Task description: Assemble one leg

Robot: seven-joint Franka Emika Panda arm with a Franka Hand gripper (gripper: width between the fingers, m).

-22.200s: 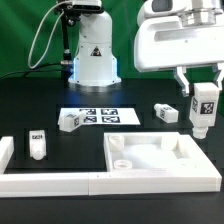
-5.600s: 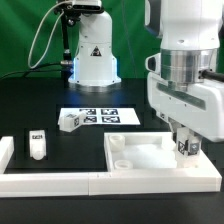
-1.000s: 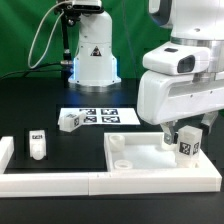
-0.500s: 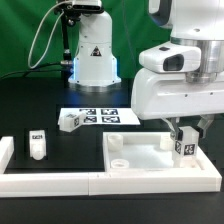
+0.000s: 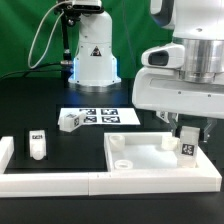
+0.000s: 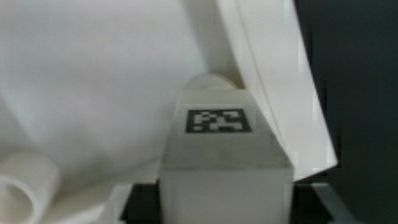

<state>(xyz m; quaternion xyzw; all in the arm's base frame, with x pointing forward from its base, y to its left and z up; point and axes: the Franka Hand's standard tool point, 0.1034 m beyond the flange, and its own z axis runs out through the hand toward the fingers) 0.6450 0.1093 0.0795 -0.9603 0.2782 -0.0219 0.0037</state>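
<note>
- The gripper (image 5: 187, 137), at the right edge of the frame, is closed on the leg (image 5: 188, 148).
- The leg stands upright at the white slab's (image 5: 150, 160) right corner, lower right of the frame.
- In the wrist view the leg's tag (image 6: 219, 120) sits mid-frame.

A: What does the arm look like in the exterior view?

B: The arm (image 5: 185, 70) is mostly glossy white, with rounded, bulky shells. A grey metallic ribbed ring sits between two white segments near the wrist.

A: And the base?

B: The base (image 5: 93, 50) is a white, flaring column with a black triangular warning mark on its front and a blue glow around its foot. A thin cable (image 5: 42, 38) loops down beside it.

A: The gripper?

B: The gripper (image 5: 186, 133) has dark fingers under a white body.
</note>
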